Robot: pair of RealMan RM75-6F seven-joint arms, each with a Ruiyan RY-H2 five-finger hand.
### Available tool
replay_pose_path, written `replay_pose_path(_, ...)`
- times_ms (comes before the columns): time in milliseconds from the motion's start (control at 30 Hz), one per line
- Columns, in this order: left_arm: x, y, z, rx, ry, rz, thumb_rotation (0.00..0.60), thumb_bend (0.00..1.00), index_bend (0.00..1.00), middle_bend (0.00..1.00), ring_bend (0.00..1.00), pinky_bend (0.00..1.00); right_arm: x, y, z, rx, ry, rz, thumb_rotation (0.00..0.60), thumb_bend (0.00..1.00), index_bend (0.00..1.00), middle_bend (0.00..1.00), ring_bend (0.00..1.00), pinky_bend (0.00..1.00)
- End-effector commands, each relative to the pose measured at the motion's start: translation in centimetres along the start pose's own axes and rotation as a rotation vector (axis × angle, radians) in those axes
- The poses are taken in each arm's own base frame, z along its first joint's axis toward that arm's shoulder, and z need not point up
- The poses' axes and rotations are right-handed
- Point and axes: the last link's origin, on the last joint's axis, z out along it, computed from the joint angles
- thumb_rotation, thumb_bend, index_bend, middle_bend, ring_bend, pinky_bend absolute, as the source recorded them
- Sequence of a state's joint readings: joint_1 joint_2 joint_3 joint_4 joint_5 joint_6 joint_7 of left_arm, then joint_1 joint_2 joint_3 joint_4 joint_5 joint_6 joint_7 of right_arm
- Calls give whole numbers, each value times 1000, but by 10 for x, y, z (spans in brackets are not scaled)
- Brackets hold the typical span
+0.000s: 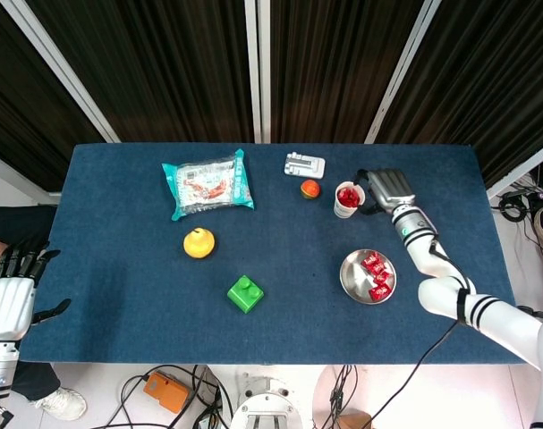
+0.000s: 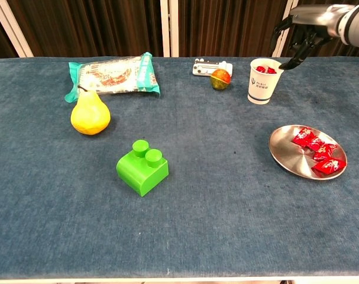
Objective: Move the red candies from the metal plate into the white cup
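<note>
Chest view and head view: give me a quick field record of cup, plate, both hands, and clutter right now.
white paper cup: upright, red candies inside
round metal plate: several red wrapped candies left on it
right hand: above the cup's rim, fingers spread, nothing visibly held
left hand: off the table's left edge, open, idle
clutter: yellow pear, green toy block, snack packet

dark curtains (image 1: 164, 63) behind blue table (image 1: 119, 268); cables (image 1: 173, 407) on floor.
</note>
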State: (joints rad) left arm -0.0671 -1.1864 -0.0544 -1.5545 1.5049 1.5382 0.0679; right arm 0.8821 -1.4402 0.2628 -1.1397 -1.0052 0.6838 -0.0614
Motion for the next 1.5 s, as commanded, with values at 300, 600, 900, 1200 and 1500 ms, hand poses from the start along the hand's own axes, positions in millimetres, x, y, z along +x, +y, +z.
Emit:
replay_pose_path(300, 0, 2, 2, -8, 7, -5, 600, 45, 203, 135, 35, 0, -4, 28, -106, 125, 33, -73, 600, 380, 504, 990, 1000, 1000)
replay_pose_path(600, 1, 3, 2, -13, 13, -8, 600, 45, 203, 135, 34, 0, -51, 36, -155, 183, -116, -184, 600, 380, 531, 990, 1000, 1000)
replay_pose_path(900, 0, 3, 0, -14, 14, -13, 600, 44, 203, 136, 34, 0, -67, 43, -148, 162, -142, -261, 600, 382, 544, 990, 1000, 1000)
replay_pose_path(1200, 0, -1, -3, 2, 13, -11, 600, 45, 203, 136, 35, 0, -78, 45, -137, 145, -192, -286, 600, 382, 551, 990, 1000, 1000)
replay_pose_path(1500, -2, -1, -3, 1, 11, -12, 600, 45, 203, 136, 34, 0, -89, 39, -126, 156, -218, -285, 600, 382, 552, 990, 1000, 1000)
